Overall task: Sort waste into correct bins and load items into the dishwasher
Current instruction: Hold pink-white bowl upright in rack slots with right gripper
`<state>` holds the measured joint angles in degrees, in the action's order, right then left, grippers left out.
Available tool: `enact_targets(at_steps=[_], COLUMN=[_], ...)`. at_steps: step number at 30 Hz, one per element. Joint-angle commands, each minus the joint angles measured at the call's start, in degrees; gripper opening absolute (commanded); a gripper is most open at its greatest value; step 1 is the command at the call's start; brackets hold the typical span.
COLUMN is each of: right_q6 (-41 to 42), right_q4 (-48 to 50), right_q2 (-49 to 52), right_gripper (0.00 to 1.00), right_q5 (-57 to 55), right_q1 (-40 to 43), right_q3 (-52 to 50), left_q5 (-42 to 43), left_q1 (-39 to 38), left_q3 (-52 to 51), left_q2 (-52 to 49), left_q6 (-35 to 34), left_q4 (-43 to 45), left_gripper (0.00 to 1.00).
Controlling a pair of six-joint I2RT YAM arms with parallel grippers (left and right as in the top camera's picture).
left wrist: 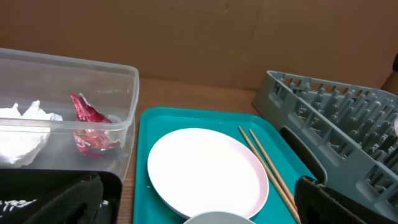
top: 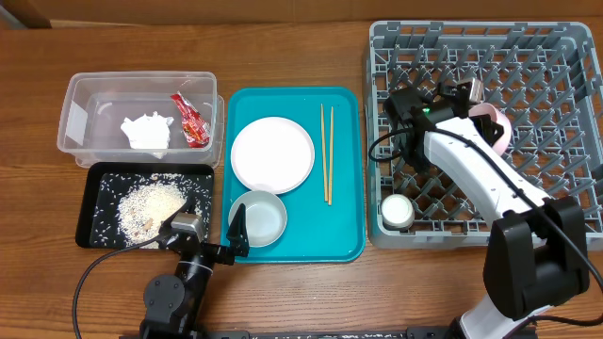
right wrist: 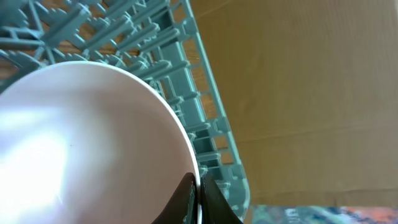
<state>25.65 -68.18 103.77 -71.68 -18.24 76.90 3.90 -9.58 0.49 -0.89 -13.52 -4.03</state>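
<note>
My right gripper [right wrist: 198, 193] is shut on the rim of the pale pink bowl [right wrist: 81, 143] and holds it on edge over the grey dish rack [top: 565, 56]; the bowl also shows in the overhead view [top: 497, 127]. A small white cup [top: 397, 209] stands in the rack's near left corner. My left gripper [top: 209, 237] is open and empty, raised near the grey-white bowl [top: 259, 217]. The white plate [top: 272, 153] and two chopsticks [top: 326, 151] lie on the turquoise tray [top: 344, 235]. The clear tub [top: 85, 94] holds the red sauce packet [top: 191, 120] and crumpled paper [top: 148, 131]. Rice grains [top: 151, 202] lie in the black tray [top: 94, 235].
The turquoise tray sits between the two bins on the left and the rack on the right. My right arm [top: 490, 188] stretches across the rack. Bare wooden table lies along the far edge [top: 283, 47].
</note>
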Motion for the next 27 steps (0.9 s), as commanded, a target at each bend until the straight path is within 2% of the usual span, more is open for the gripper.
enact_targets(at_steps=[1, 3, 5, 9, 13, 19, 23, 27], right_q6=[-1.0, -1.0, 0.9, 7.1, 6.9, 5.7, 5.2, -0.8], right_q4=[2.0, 2.2, 1.4, -4.5, -10.7, -14.6, -11.5, -8.6], right_q2=[-0.5, -0.5, -0.7, -2.1, -3.1, -3.1, -3.0, -2.2], right_gripper=[0.04, 0.04, 0.04, 0.04, 0.04, 0.04, 0.04, 0.04], right_q5=[13.4, 18.5, 17.1, 3.7, -6.9, -5.6, -5.6, -5.4], right_q1=[-0.2, -0.2, 0.0, -0.2, -1.1, -1.3, -0.4, -0.4], right_q3=[-0.4, -0.4, -0.3, 1.1, 3.2, 3.4, 3.4, 3.4], left_q5=[0.4, 0.4, 0.4, 0.4, 0.4, 0.4, 0.4, 0.4], left_q1=[0.6, 0.6, 0.6, 0.6, 0.6, 0.6, 0.6, 0.6], left_q3=[-0.2, -0.2, -0.2, -0.2, -0.2, -0.2, -0.2, -0.2], left_q2=[0.6, 0.6, 0.6, 0.6, 0.6, 0.6, 0.6, 0.6], left_q6=[-0.6, -0.6, -0.6, -0.6, -0.6, -0.6, -0.6, -0.6], left_q4=[0.0, 0.0, 0.0, 0.0, 0.0, 0.0, 0.0, 0.0], left_gripper=[1.00, 1.00, 1.00, 1.00, 1.00, 1.00, 1.00, 1.00])
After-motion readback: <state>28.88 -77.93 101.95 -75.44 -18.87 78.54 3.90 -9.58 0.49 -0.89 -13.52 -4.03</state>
